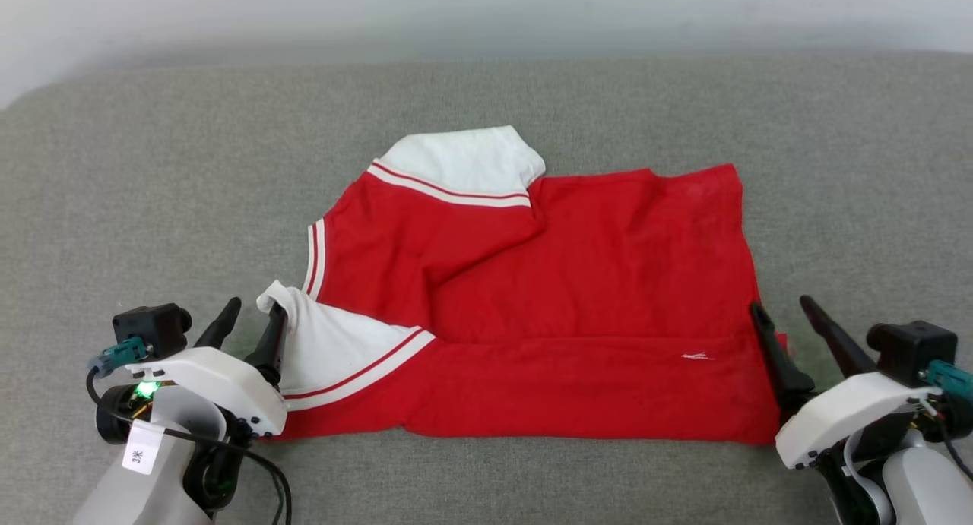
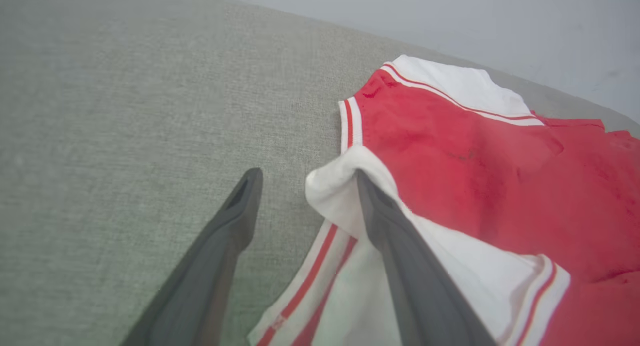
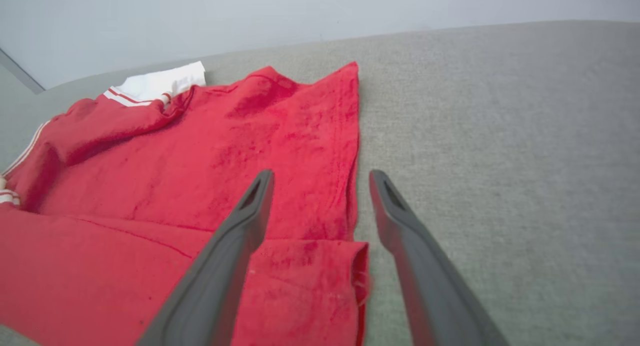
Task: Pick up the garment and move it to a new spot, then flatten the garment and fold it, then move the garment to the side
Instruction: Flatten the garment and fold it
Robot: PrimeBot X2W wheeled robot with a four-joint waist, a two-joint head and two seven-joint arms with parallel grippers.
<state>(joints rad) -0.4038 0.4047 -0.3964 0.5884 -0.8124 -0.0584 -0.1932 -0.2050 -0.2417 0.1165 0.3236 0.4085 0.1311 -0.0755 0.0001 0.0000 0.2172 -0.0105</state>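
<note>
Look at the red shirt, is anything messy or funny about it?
Yes. The garment isn't flat: its near white sleeve is bunched into a peak against one of the open left jaws, seemingly caught there, and the far sleeve flops slanted across the red body.

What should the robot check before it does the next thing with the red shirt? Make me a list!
1. Lying flat: not ok; the bright red jersey shirt with white sleeves has its near edge folded over and creases by the far sleeve.
2. On the grey fabric surface: ok; the whole shirt rests on it.
3. The left gripper open: ok; fingers apart.
4. Free of cloth: not ok; one left finger touches the near sleeve, which bunches over its tip.
5. The right gripper open: ok; fingers either side of the shirt's right edge, pinching nothing.
</note>
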